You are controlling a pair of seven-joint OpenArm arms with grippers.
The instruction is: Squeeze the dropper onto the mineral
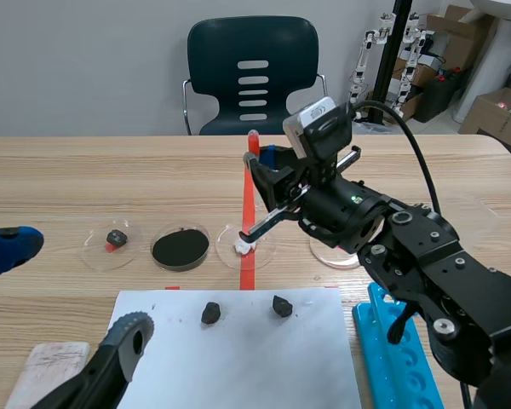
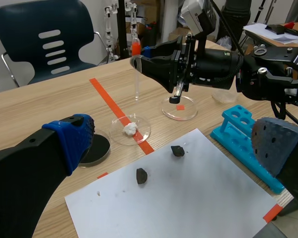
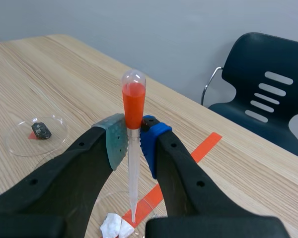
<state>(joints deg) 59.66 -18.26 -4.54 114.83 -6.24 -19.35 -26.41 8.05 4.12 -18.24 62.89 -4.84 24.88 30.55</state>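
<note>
Right jaws clamped on the dropper (image 3: 133, 148), upright, tip hanging just above the white mineral (image 3: 114, 225) in its petri dish (image 2: 144, 124). Left jaws wide apart, well back from both.

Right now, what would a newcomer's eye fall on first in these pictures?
First, the dropper with its orange-red bulb, held upright in the right gripper over mid-table. Its tip hangs close above the white mineral, which lies in a clear dish on the orange tape line. Next, a dark stone and a second stone lie on the white paper nearer the robot.
</note>
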